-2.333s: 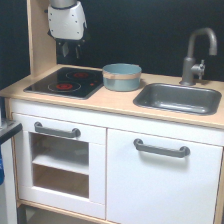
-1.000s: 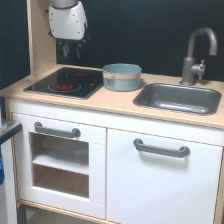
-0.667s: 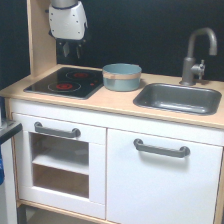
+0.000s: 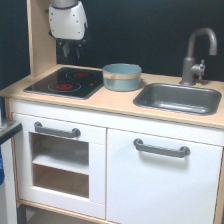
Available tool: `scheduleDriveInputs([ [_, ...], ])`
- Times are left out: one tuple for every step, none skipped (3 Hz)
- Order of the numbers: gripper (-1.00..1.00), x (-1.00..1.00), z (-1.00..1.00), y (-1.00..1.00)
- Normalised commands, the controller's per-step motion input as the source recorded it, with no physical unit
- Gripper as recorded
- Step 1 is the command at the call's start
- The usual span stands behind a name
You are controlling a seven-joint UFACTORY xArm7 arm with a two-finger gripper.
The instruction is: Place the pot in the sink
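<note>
Pot [image 4: 122, 76] upright on counter [image 4: 120, 101], just right of hob [image 4: 65, 82], left of sink [image 4: 180, 97]. I see gripper [image 4: 69, 51] above hob's far edge, empty; finger gap unclear.

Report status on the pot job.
Hand above the black hob, holding nothing; open or shut unclear. Round grey-blue pot on the counter between hob and dark grey sink. Sink basin looks empty; grey tap behind.

We see the pot [image 4: 121, 76] on the counter [image 4: 120, 102], between the hob [image 4: 65, 82] at the exterior view's left and the sink [image 4: 179, 98] at its right.
</note>
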Motion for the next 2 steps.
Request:
scheduleDriveInputs([
  [1.00, 0.02, -0.01, -0.04],
  [1.00, 0.01, 0.01, -0.05],
])
